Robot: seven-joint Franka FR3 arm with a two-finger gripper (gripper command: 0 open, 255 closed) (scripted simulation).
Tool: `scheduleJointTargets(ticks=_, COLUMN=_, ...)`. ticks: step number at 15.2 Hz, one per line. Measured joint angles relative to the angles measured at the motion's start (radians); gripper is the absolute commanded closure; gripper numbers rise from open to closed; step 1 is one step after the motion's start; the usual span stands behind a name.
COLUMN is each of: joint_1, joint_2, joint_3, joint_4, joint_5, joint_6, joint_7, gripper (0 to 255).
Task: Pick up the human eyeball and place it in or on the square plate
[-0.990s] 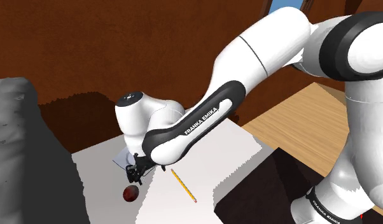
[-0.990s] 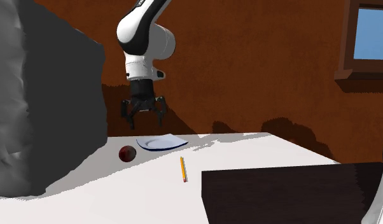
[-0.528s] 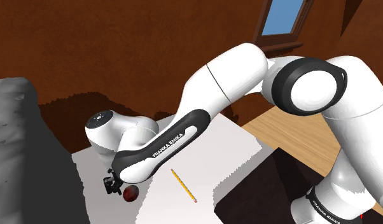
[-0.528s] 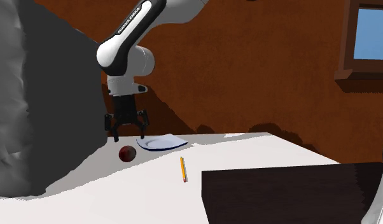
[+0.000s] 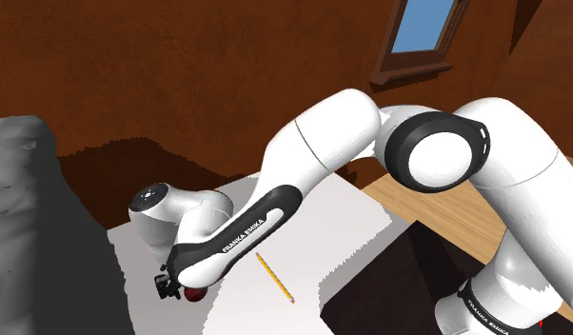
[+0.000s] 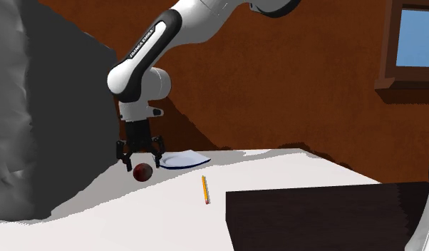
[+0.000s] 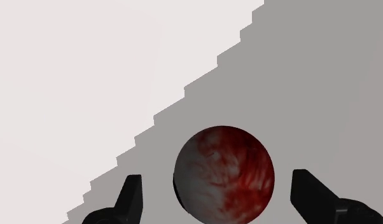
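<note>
The eyeball (image 6: 142, 172) is a small dark red and grey ball lying on the white table (image 6: 277, 170), just beside the square plate (image 6: 182, 159), which is pale with a blue rim. My gripper (image 6: 142, 164) hangs straight down over the ball, open, with its fingertips level with the ball's top. In the wrist view the eyeball (image 7: 223, 174) sits between the two black fingers (image 7: 130, 191), and neither touches it. In the shoulder view the forearm covers most of the eyeball (image 5: 195, 294), and the gripper (image 5: 177, 288) pokes out below the wrist.
A yellow pencil (image 6: 204, 189) lies on the table toward the stand from the ball. A big dark grey block (image 6: 42, 107) rises close beside the gripper, at the second exterior view's left. The dark stand (image 6: 313, 214) is at the lower right.
The gripper has come down from above the plate and moved over the eyeball, staying open. The eyeball, plate and pencil have not moved.
</note>
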Motion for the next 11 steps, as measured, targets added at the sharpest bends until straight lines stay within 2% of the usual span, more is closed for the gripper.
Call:
scheduleJointTargets(ticks=7, joint_1=0.001, joint_2=0.009, joint_3=-0.003, joint_4=-0.003, joint_5=-0.003, joint_6=0.012, joint_7=0.003, gripper=0)
scheduleJointTargets(ticks=8, joint_1=0.001, joint_2=0.009, joint_3=-0.003, joint_4=-0.003, joint_5=-0.003, joint_6=0.012, joint_7=0.003, gripper=255)
scheduleJointTargets(ticks=11, joint_1=0.001, joint_2=0.009, joint_3=-0.003, joint_4=-0.003, joint_5=-0.003, joint_6=0.012, joint_7=0.003, gripper=255)
